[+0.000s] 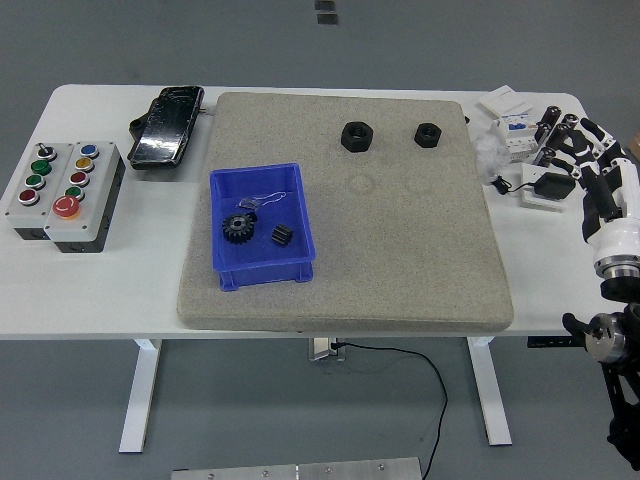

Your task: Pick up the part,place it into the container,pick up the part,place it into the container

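- The right hand, black and white with jointed fingers, hangs over the table's right edge; its fingers are spread and hold nothing.
- The left hand does not show.
- A flat, rough, sand-coloured foam mat covers the middle of the white table.
- A blue plastic bin, rectangular with thin walls, sits on the mat's left part.
- Inside the bin lie a black toothed gear and, just to its right, a smaller black gear.
- Two black hexagonal nuts rest on the mat's far part, well apart from the bin: the larger nut to the left, the smaller nut to the right.
- A grey button box with round coloured buttons sits at the table's left end.
- A glossy black device lies beside the mat's far left corner.
- White electrical parts clutter the far right corner, near the hand.
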Controlling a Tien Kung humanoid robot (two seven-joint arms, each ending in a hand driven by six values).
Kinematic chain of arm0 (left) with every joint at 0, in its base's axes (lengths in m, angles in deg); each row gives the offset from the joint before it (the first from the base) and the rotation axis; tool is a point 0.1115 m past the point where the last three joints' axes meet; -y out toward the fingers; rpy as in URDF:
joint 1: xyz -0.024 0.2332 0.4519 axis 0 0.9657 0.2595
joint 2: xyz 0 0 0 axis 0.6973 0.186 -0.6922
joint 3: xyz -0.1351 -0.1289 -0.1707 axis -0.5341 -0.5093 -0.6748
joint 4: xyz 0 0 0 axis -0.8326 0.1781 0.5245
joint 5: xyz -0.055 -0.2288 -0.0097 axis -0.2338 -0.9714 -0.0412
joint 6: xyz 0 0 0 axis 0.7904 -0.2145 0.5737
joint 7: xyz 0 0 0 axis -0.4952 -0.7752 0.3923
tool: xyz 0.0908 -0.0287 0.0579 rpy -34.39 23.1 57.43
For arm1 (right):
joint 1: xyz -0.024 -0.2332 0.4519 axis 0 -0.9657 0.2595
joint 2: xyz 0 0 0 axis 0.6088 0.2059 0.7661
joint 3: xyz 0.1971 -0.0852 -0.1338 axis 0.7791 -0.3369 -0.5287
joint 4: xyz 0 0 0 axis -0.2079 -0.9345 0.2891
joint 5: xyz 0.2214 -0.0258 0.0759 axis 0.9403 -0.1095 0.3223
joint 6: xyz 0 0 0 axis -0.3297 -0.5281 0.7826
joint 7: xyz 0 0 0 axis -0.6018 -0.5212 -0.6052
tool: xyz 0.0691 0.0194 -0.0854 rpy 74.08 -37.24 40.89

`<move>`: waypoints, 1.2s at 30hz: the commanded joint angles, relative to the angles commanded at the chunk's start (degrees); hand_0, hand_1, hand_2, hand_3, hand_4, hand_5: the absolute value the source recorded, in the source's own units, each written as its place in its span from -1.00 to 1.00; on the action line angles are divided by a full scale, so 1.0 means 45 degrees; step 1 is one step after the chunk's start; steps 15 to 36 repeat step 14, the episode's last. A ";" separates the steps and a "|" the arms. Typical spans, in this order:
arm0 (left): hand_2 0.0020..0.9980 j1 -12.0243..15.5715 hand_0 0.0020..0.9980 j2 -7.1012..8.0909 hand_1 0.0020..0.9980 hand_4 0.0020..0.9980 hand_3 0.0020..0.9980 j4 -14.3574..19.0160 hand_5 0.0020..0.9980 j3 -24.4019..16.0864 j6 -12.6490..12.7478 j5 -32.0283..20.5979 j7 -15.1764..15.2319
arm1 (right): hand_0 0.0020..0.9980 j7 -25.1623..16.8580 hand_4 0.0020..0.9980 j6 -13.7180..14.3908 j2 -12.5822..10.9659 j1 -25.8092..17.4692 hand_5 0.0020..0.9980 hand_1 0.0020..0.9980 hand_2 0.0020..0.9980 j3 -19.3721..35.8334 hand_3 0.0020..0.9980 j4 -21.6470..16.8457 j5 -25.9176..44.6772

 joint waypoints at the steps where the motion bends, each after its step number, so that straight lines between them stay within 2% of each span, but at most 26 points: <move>1: 0.19 -0.0001 0.35 0.0013 0.30 0.43 0.26 0.0000 -0.29 -0.0015 -0.0016 0.0017 -0.0013 | 0.31 -0.0015 0.96 -0.0042 -0.0003 -0.0016 0.45 0.42 0.53 0.0013 0.55 0.0014 0.0074; 2: 0.19 0.0001 0.35 0.0024 0.30 0.43 0.26 0.0000 -0.29 -0.0028 -0.0025 0.0025 -0.0021 | 0.31 -0.0028 0.96 -0.0078 -0.0008 -0.0030 0.45 0.42 0.53 0.0021 0.55 0.0025 0.0140; 3: 0.19 0.0006 0.35 0.0031 0.26 0.42 0.26 0.0000 -0.29 -0.0038 -0.0030 0.0024 -0.0026 | 0.30 -0.0040 0.99 -0.0106 -0.0014 -0.0041 0.65 0.41 0.52 0.0024 0.53 0.0034 0.0193; 8: 0.19 0.0088 0.35 -0.0023 0.26 0.42 0.26 0.0000 -0.29 -0.0103 -0.0020 0.0017 -0.0028 | 0.30 -0.0039 0.99 -0.0204 -0.0146 0.0022 0.65 0.41 0.52 -0.0077 0.53 0.0052 0.0353; 9: 0.19 0.0101 0.35 -0.0038 0.27 0.42 0.26 0.0000 -0.29 -0.0097 -0.0015 -0.0006 -0.0021 | 0.29 -0.0036 0.99 -0.0205 -0.0161 0.0034 0.71 0.40 0.51 -0.0075 0.52 0.0025 0.0350; 36: 0.19 0.0093 0.35 -0.0095 0.27 0.42 0.26 0.0000 -0.29 -0.0024 0.0020 -0.0128 0.0057 | 0.29 0.0039 0.99 -0.0221 -0.0196 -0.0008 0.71 0.40 0.51 0.0092 0.52 -0.0184 0.0248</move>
